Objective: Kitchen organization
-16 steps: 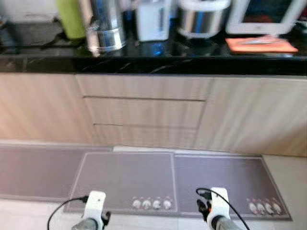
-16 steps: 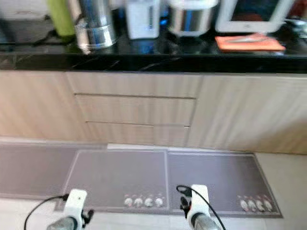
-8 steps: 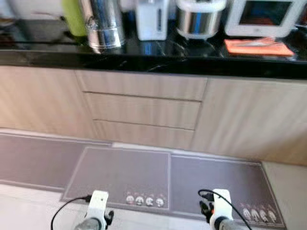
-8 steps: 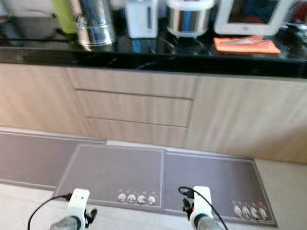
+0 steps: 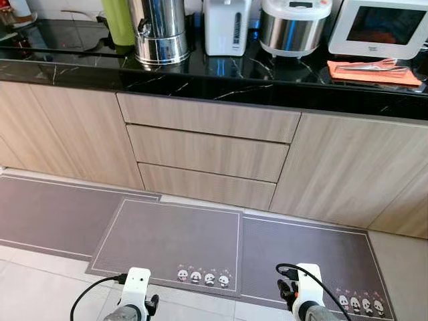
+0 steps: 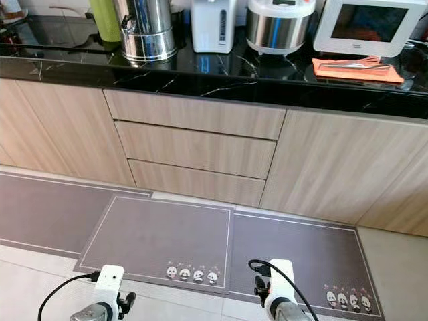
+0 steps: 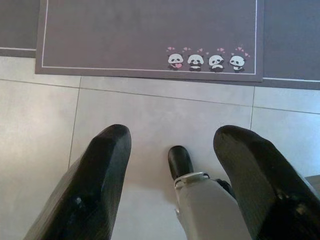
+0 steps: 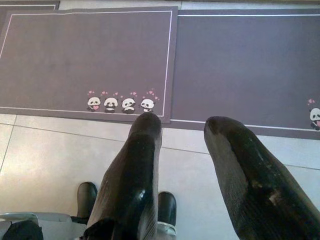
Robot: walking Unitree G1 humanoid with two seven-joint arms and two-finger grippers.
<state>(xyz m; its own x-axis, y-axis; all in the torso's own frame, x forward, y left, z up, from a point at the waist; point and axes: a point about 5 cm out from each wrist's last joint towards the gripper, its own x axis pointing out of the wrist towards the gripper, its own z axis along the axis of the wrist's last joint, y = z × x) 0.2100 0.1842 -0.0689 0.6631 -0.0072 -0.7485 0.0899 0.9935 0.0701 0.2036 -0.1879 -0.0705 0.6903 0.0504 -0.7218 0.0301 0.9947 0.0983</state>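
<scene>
Now: left end effector [image 7: 172,145] fingers apart, empty, above floor tiles [image 7: 40,125] | right end effector [image 8: 182,130] fingers apart, empty, above mat [image 8: 90,55]

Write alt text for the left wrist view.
The open left gripper hangs over pale floor tiles, holding nothing. Beyond it lies a grey mat printed with four small pandas.

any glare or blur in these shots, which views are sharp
Both eye views are sharp; the black countertop mirrors the steel urn and rice cooker with pale glare streaks. Left wrist view: panda mat crisp, the near fingers soft-edged. Right wrist view: the same, with a dull sheen on one finger; light is even, shadows faint.
</scene>
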